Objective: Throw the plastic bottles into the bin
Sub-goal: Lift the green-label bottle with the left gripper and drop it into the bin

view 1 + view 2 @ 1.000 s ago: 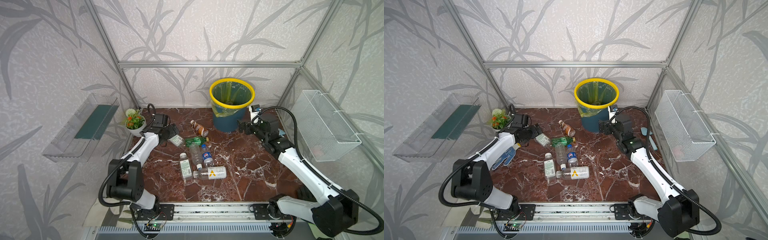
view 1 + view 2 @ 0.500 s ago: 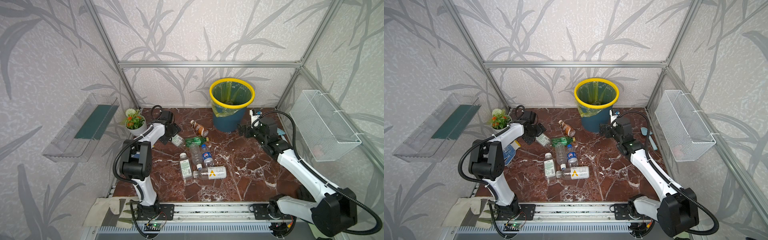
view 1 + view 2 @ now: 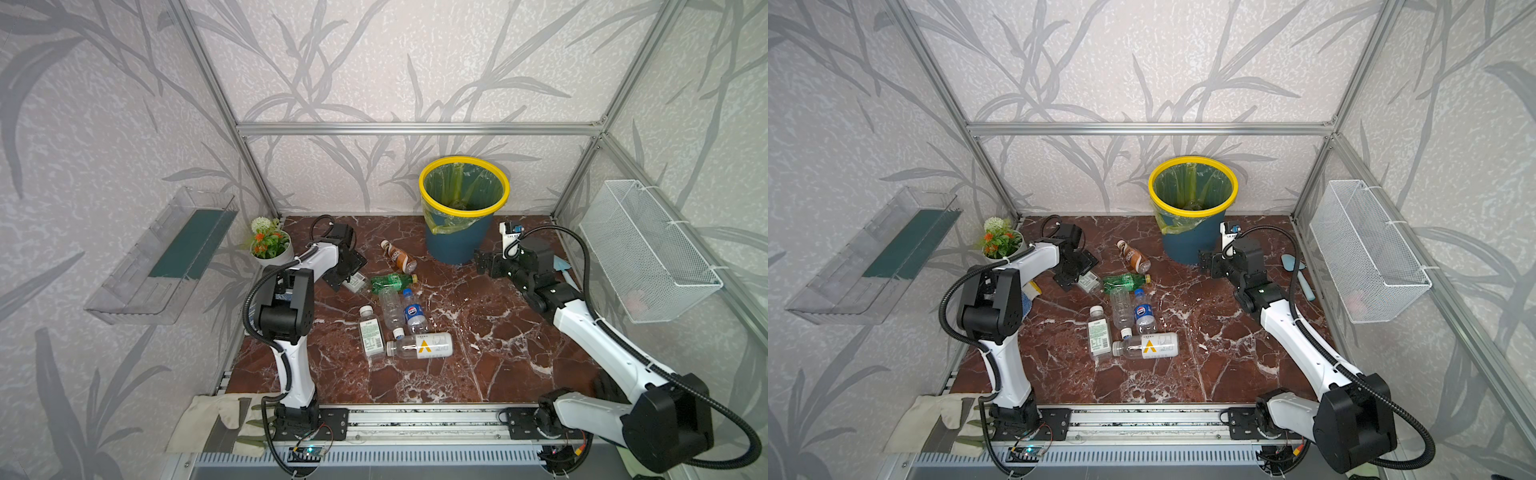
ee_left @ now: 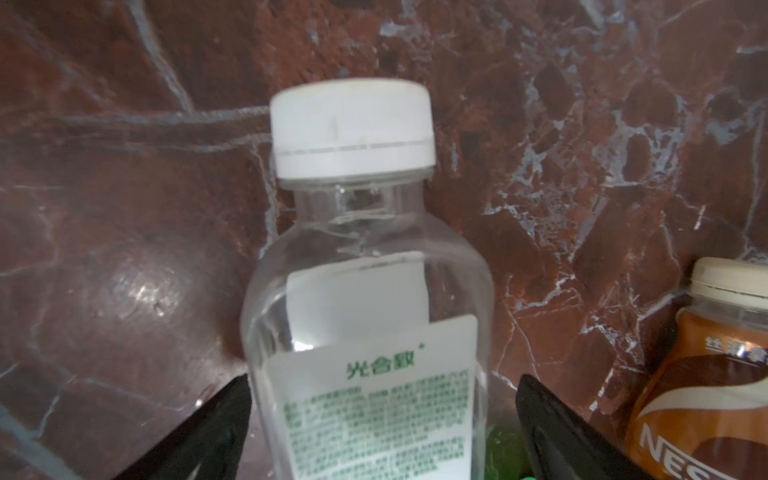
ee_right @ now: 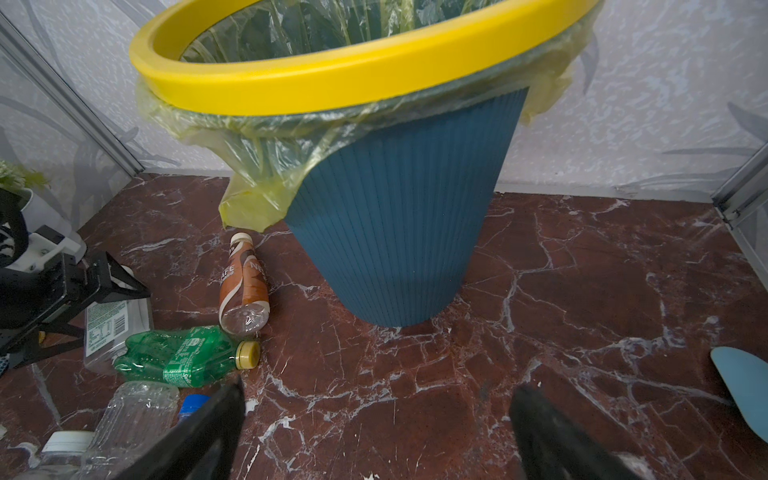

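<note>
Half a second on, swung the left gripper (image 4: 382, 380) in low, jaws wide astride the white-capped clear bottle (image 4: 365, 266) and ready for clamping, leaving the right gripper (image 5: 376, 386) gaping empty just short of the bin (image 5: 399, 232).

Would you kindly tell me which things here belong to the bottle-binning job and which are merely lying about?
Job: plastic bottles, including the brown bottle and green bottle; the bin.
Lying about: flower pot, wire basket, trowel, clear wall shelf.
</note>
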